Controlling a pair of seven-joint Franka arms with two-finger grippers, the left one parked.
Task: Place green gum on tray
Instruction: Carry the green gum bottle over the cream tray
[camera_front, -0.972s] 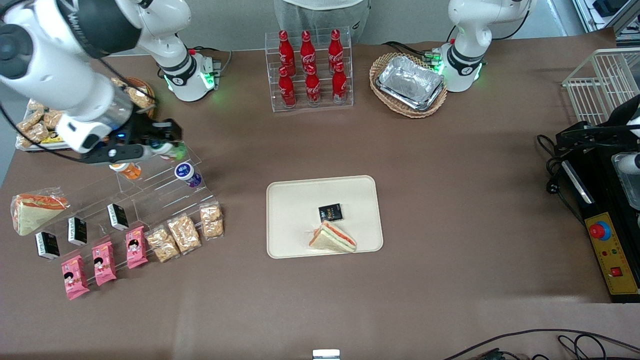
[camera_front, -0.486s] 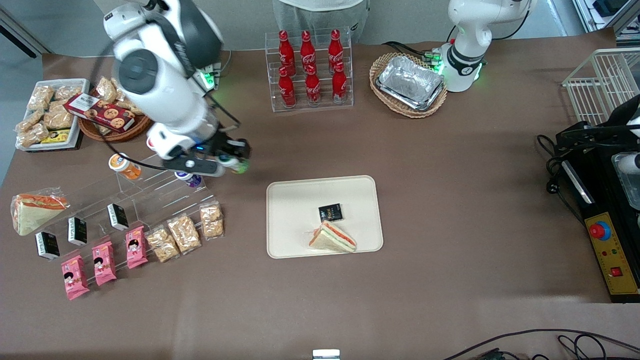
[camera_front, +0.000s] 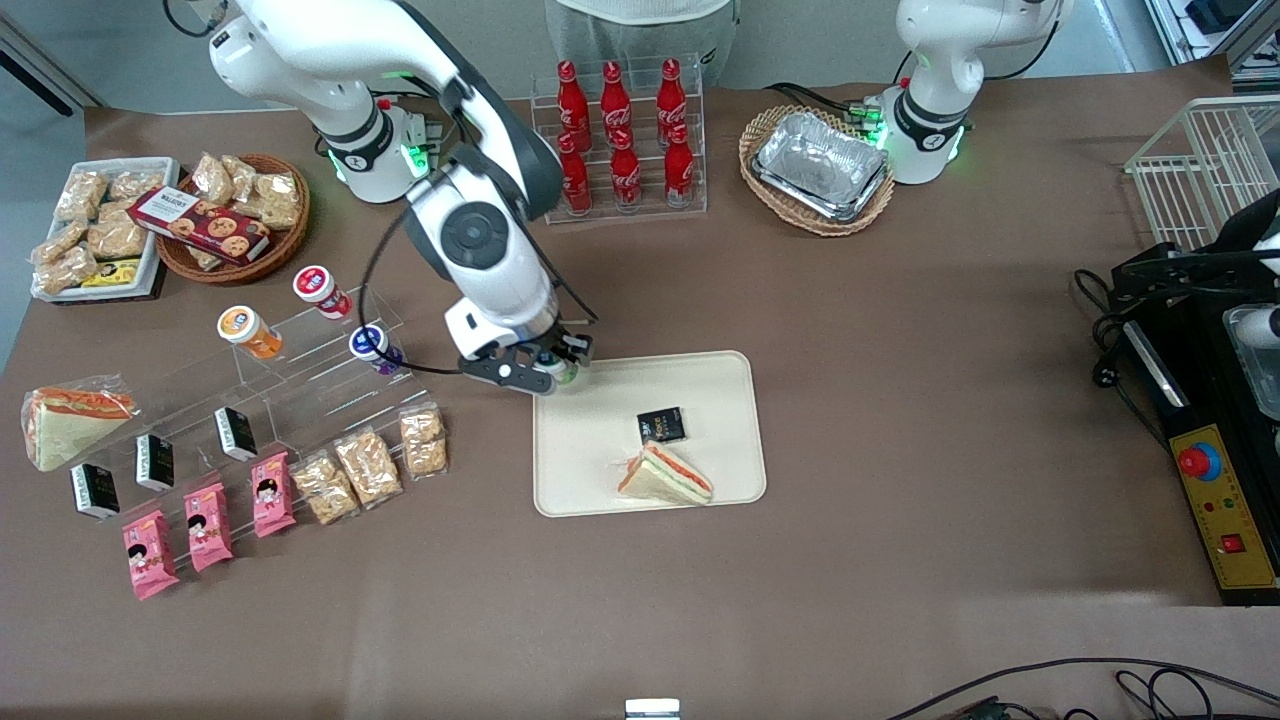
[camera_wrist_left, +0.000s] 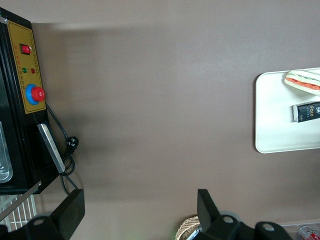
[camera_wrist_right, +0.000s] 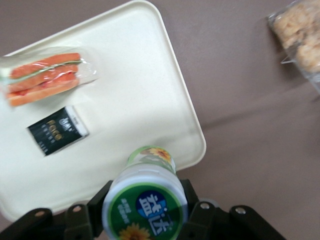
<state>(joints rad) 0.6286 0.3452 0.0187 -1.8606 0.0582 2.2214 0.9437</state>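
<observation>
Brown tabletop; end effector (camera_front: 553, 368) clamps green gum (camera_wrist_right: 145, 202) (axis toward wrist camera) above tray (camera_front: 590, 440) corner.

Bright even overhead light, soft shadows on brown table (camera_front: 900, 400), slight blur in wrist view

The green gum (camera_wrist_right: 145, 205) has a green sunflower-printed lid label; the tray (camera_front: 590, 450) is plain cream-beige.
</observation>
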